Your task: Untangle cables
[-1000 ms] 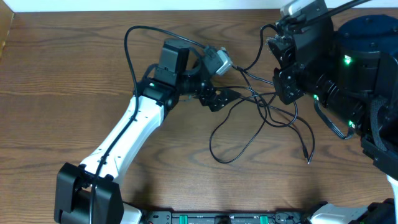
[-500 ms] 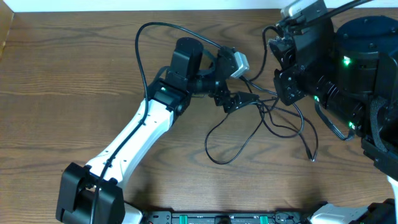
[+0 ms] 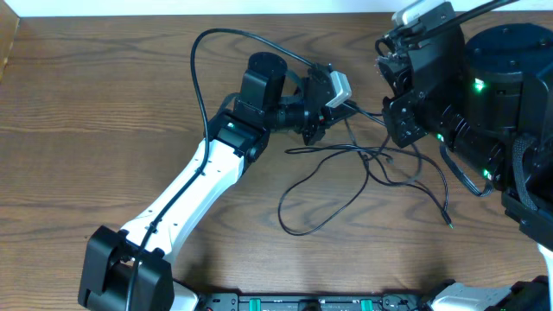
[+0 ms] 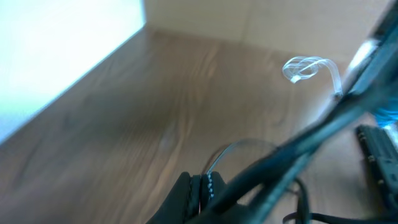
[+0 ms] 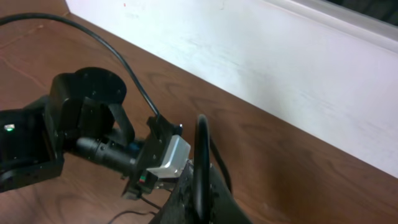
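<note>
Thin black cables sprawled in loose glossy loops over the grained wooden surface at frame centre. The left gripper had its jaws pinched on one strand; the right gripper jaws clamped another.

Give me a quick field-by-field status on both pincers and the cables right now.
left pincer: shut on a thin black cable, lifted off the table
right pincer: shut on a thin black cable
tangle of thin black cables: strung between the two pincers, with loops on the brown wooden table
free plug end: lying on the table near the right arm
</note>
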Controlling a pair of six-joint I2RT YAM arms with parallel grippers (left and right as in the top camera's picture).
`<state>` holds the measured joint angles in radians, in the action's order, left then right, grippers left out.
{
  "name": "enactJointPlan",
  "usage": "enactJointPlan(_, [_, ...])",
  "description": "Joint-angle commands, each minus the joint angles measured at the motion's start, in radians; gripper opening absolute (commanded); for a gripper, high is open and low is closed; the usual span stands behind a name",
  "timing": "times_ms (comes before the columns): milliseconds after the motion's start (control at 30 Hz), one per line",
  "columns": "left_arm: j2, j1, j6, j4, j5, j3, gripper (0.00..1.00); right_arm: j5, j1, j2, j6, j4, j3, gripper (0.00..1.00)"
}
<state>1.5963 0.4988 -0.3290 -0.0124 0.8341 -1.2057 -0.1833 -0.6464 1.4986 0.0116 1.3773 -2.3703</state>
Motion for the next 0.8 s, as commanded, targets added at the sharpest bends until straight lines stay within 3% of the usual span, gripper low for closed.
enactJointPlan(0, [-0.005, -0.021, 0.008, 0.074, -0.220, -0.002, 0.07, -0.029, -0.001, -0.017, 0.008, 0.000, -0.013, 0.01])
enactJointPlan(100, [-0.005, -0.072, -0.011, 0.171, -0.312, -0.002, 0.07, -0.063, -0.001, -0.034, 0.008, 0.000, -0.013, 0.01])
enactJointPlan(467, [-0.005, -0.319, -0.010, 0.302, -0.312, -0.002, 0.07, -0.181, 0.000, -0.051, 0.008, 0.024, -0.013, 0.01])
enactJointPlan(767, [-0.005, -0.502, 0.002, 0.383, -0.294, -0.002, 0.07, -0.509, 0.000, -0.082, -0.050, 0.032, -0.013, 0.01])
